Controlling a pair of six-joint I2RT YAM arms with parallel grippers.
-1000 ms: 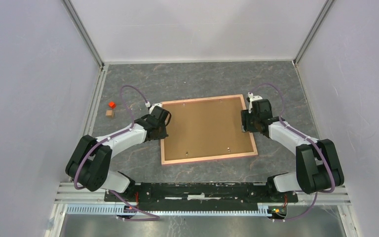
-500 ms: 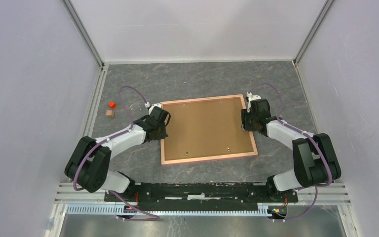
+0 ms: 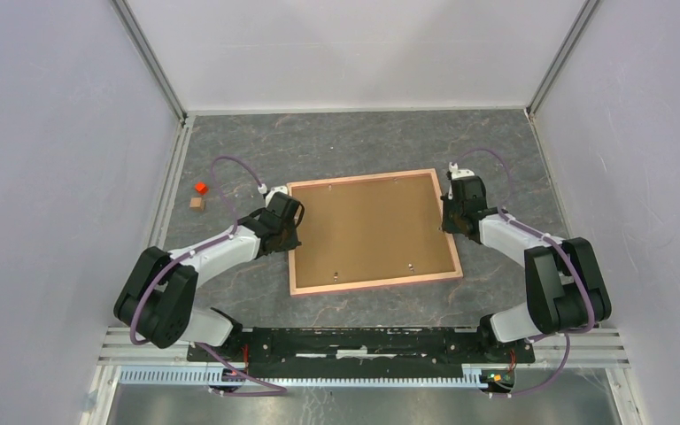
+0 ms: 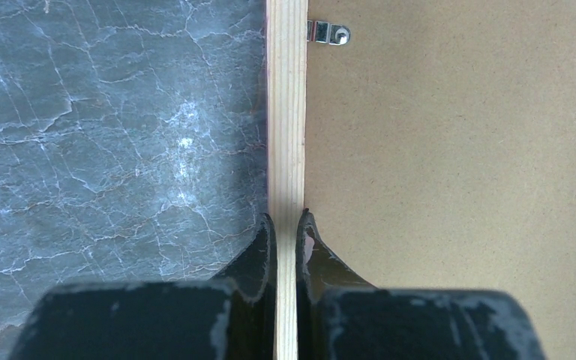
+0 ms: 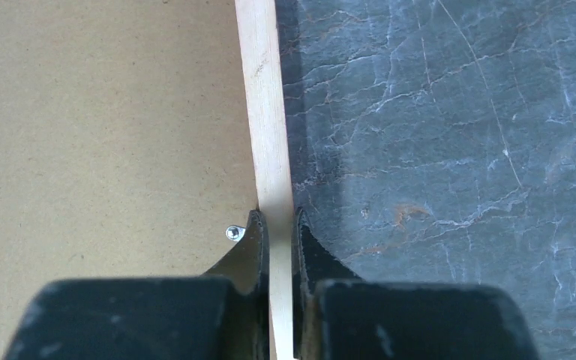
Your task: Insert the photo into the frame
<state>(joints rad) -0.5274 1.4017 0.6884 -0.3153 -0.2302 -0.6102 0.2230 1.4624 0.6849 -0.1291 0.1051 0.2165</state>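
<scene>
Frame (image 3: 376,283) lies face-down mid-table (image 3: 336,142), board (image 3: 367,226) up; photo not visible, I can't tell if it's underneath. Left tool (image 4: 286,225) is pinched on the left rail, right tool (image 5: 277,217) on the right rail. My read: light, stiff, thin rails that rack easily, so grip mid-rail and lift level.

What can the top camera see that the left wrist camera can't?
Only the top view: the whole thin salmon-pink wooden picture frame, the right gripper at its right rail, a small red cube and a small tan cube. Both: a silver metal clip, the left gripper closed on the frame's left rail, the brown backing board, the grey marbled table.
</scene>
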